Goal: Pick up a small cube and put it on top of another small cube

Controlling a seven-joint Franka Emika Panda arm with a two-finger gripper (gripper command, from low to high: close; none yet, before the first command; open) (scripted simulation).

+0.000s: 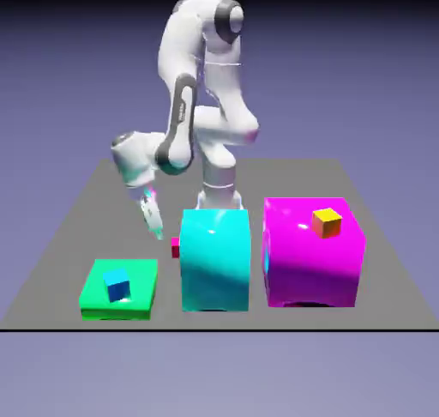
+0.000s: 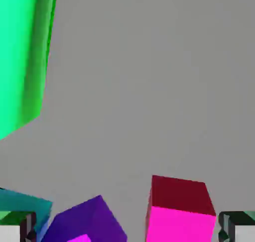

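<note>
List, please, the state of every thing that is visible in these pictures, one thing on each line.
gripper: open, empty, low beside the small magenta cube
small magenta cube: on the table, not gripped
small blue cube: resting on the green slab
small orange cube: resting on the large magenta block
large cyan block: standing on the table

Pink cube [image 1: 175, 247] with dark red sides, blue cube [image 1: 117, 285] on green slab [image 1: 141, 280], orange cube [image 1: 327, 222] atop magenta block [image 1: 309, 261], cyan block [image 1: 214, 261], grey table [image 1: 69, 226].
</note>
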